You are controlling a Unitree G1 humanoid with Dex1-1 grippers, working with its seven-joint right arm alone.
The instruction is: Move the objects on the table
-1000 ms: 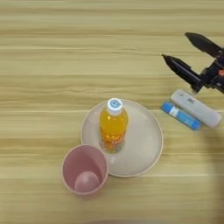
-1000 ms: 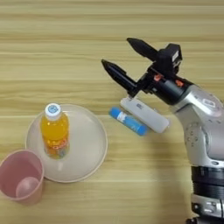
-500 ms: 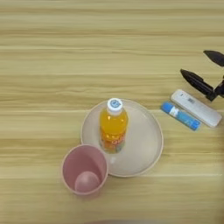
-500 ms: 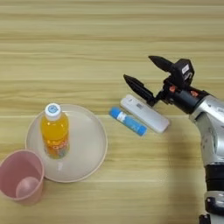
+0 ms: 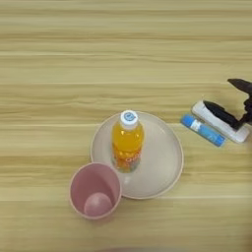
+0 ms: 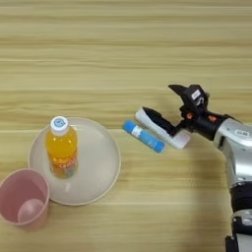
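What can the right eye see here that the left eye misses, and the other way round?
Only the right eye view shows the silver forearm behind the gripper and the bare table to its right. Only the left eye view shows the whole pink cup with table to its left. Both show the juice bottle upright on the plate, the blue tube beside a white object, and the gripper's open black fingers over that object.

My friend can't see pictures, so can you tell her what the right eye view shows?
A robot arm reaches in from the right with its open black claw over a white bar and a blue tube on a wooden table. To the left, an orange-juice bottle stands upright on a round beige plate, with an empty pink cup at the plate's lower-left edge.
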